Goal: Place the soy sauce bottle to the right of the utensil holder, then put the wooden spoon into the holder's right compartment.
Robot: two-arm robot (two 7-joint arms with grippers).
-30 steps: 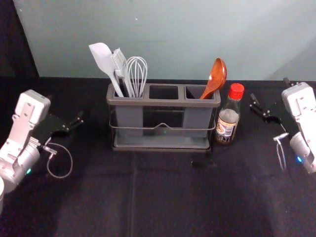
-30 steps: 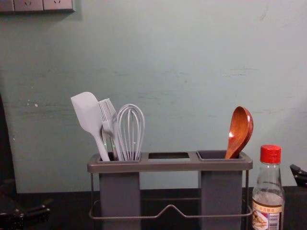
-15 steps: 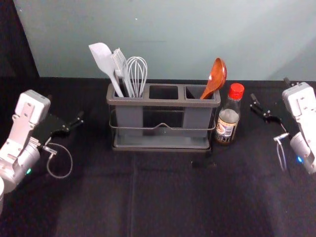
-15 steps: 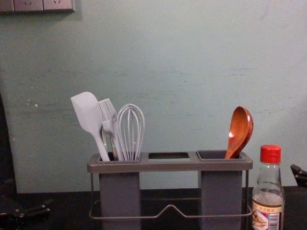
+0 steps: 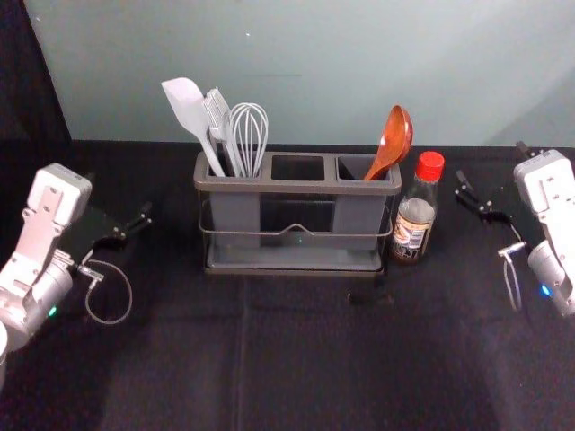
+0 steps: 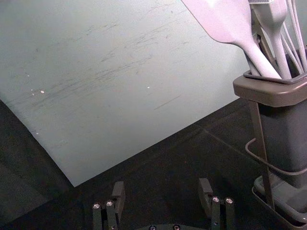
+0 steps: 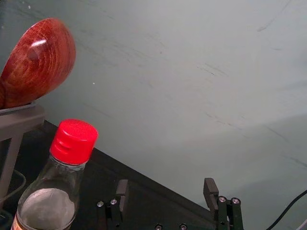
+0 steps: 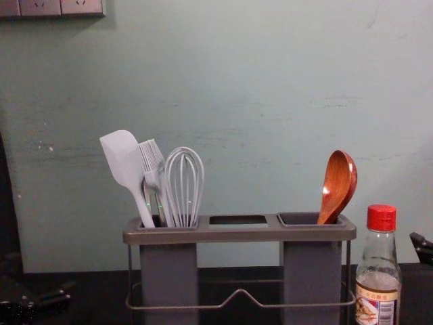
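We see the spoon (image 8: 337, 186) leaning in the holder's (image 8: 238, 235) right compartment (image 8: 312, 277), the bottle (image 8: 379, 277) upright just right of it, a spatula (image 8: 124, 162), brush (image 8: 153, 166) and whisk (image 8: 183, 189) at left, and the left gripper (image 8: 59, 295) and right gripper (image 8: 421, 248) near opposite edges.

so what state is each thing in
soy sauce bottle: upright, capped
wooden spoon: bowl up, leaning in right compartment
utensil holder: upright
spatula: head up, left compartment
brush: bristles up, left compartment
whisk: wires up, left compartment
left gripper: open, empty, left of holder
right gripper: open, empty, right of bottle

Head view from above, chest view level, wrist views closer, holder (image 5: 297, 188) in all.
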